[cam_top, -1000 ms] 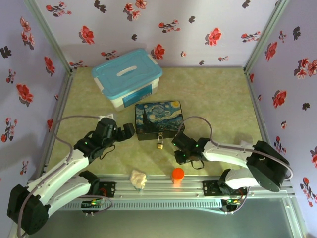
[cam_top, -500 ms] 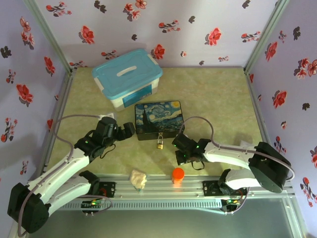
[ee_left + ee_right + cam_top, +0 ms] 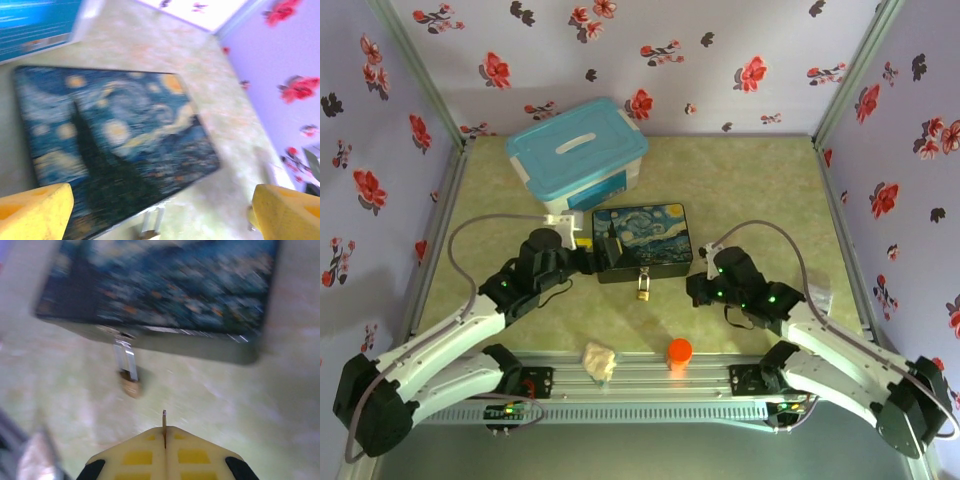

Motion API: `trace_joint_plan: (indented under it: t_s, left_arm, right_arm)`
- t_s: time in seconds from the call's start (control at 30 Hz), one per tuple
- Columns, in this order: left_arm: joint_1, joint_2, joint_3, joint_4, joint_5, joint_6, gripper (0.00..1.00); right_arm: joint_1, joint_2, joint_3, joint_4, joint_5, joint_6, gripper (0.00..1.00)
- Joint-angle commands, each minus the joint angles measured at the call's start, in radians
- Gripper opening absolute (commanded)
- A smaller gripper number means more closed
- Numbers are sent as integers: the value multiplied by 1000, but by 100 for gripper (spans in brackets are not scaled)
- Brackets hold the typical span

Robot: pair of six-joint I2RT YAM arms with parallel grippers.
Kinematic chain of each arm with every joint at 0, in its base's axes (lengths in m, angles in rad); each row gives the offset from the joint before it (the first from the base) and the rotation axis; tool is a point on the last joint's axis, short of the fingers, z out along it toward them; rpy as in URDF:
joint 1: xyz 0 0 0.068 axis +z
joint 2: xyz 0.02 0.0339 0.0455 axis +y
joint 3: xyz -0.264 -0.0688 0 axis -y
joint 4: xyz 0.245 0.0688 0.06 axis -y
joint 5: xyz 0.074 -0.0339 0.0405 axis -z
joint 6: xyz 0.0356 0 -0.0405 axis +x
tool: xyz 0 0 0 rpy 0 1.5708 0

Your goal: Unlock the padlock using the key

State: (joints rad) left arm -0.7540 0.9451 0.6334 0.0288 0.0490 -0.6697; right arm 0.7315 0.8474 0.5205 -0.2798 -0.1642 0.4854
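One real risk: the right gripper (image 3: 165, 430), clamped on the thin dark metal key (image 3: 163, 417), could twist it loose by meeting the small brass padlock (image 3: 131, 385) off-line.

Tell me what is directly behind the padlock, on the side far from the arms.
The painted tin box stands right behind the padlock, whose shackle reaches the box's front wall. What it hooks into is a small metal latch.

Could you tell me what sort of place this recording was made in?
Probably a small robot test booth: floral-papered walls on metal posts, a mat-covered table, and staged props like the painted tin with its padlock.
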Motion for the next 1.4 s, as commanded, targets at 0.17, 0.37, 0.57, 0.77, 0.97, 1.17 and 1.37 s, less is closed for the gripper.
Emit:
trace_joint_plan:
  t_s: [0.17, 0.37, 0.57, 0.77, 0.97, 1.17, 1.37]
  left_arm:
    - [-130, 116, 126, 159, 157, 169, 84]
    - [-151, 179, 124, 250, 213, 136, 72]
    - [-153, 187, 87, 358, 264, 84, 57]
    - [-154, 185, 53, 421, 329, 52, 43]
    - [-153, 177, 31, 406, 373, 36, 25]
    - [-151, 160, 16, 370, 364, 44, 19]
    - [-148, 141, -12, 361, 369, 43, 13]
  right_arm:
    - [-7, 10, 67, 355, -345, -2, 0]
    - [-6, 9, 78, 425, -453, 4, 0]
    - [-6, 16, 65, 452, -467, 6, 0]
    - [-6, 45, 75, 461, -456, 2, 0]
    - [-5, 76, 80, 487, -454, 9, 0]
    - [-6, 99, 75, 534, -469, 30, 0]
    - [-7, 98, 64, 572, -472, 52, 0]
